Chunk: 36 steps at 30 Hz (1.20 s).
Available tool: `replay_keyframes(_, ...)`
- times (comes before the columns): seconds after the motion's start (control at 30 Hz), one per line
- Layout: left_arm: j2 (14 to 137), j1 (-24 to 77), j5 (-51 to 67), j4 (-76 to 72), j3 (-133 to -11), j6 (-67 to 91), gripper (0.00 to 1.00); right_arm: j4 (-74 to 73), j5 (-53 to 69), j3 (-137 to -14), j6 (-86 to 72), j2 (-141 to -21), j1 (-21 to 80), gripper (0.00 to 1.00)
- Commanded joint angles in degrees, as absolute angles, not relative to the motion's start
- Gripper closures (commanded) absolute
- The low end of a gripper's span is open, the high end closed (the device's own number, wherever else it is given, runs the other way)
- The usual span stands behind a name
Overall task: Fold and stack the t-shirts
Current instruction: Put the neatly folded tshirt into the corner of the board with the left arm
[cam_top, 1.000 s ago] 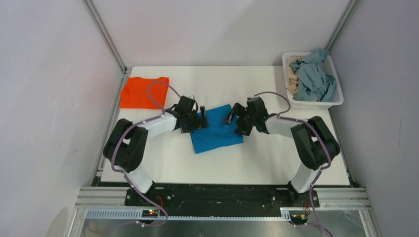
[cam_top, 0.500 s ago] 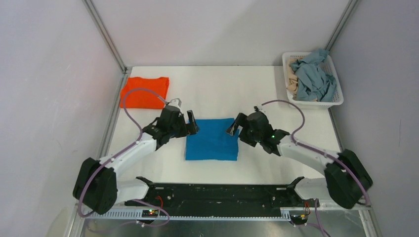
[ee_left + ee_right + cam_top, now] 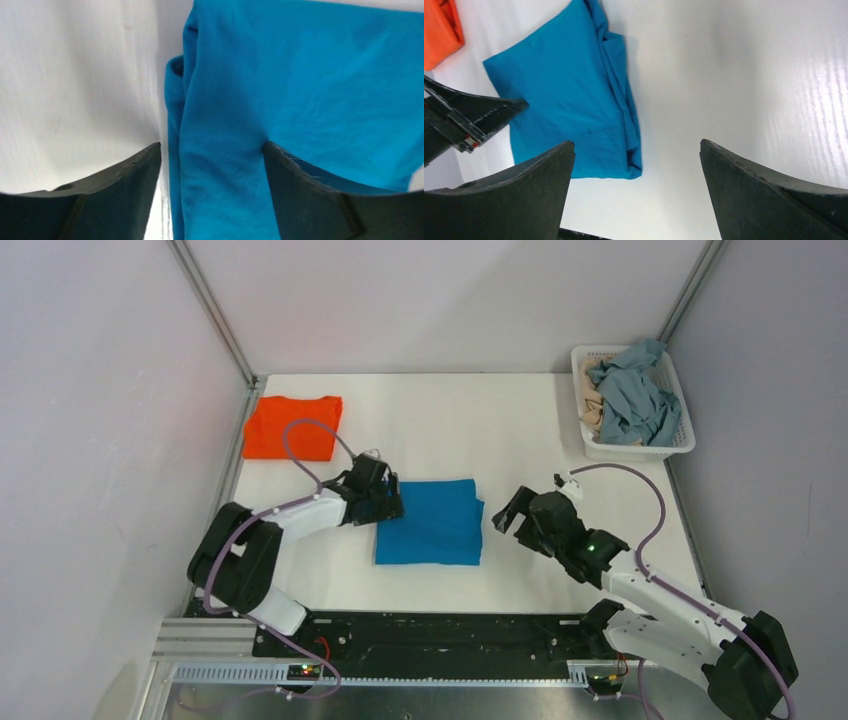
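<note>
Now that the right end effector (image 3: 508, 514) has backed off, spread and empty, the folded blue t-shirt (image 3: 430, 522) lies just left of it on the worktop (image 3: 450, 420). Its far edge sits between the spread fingers (image 3: 125, 175) of the left end effector (image 3: 390, 503), so stacking looks next.

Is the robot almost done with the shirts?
Done: the orange shirt lies folded in the far left corner, and the blue shirt looks folded mid-table. In hand: the open left tool straddles the blue shirt's edge; the right tool is open, apart. Left: stacking blue on orange, plus the crumpled shirts in the basket.
</note>
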<state>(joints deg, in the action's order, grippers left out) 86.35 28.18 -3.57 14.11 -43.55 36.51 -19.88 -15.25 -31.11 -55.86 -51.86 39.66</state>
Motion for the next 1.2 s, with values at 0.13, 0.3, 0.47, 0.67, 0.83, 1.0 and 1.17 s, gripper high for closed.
replay_keyframes(0.13,95.62,35.43,-7.94,15.58,-47.48,40.82,0.48,-23.26,-20.44,-30.61,-54.83,-51.06,39.47,0.01)
replay_keyframes(0.3,101.08,41.42,-24.02,26.59,-55.06,45.25,0.80,-22.33,-21.87,-30.52,-52.87,-51.11,38.67,0.01)
replay_keyframes(0.47,103.81,41.56,-35.18,32.16,-63.50,40.02,1.00,-21.58,-22.00,-30.45,-49.62,-51.43,37.30,0.01)
replay_keyframes(0.67,102.23,39.05,-50.28,31.32,-71.12,23.12,1.00,-19.58,-21.72,-29.42,-47.39,-52.53,34.35,0.01)
replay_keyframes(0.83,103.93,31.81,-49.18,20.65,-75.31,4.25,1.00,-16.04,-20.49,-28.84,-45.22,-53.80,32.70,0.01)
replay_keyframes(1.0,109.89,23.73,-48.00,13.14,-82.98,-6.17,1.00,-13.80,-20.39,-28.74,-43.91,-57.01,31.37,0.01)
replay_keyframes(1.17,111.61,18.22,-41.77,3.15,-85.07,-15.83,1.00,-11.19,-19.78,-28.70,-42.18,-61.92,30.21,0.01)
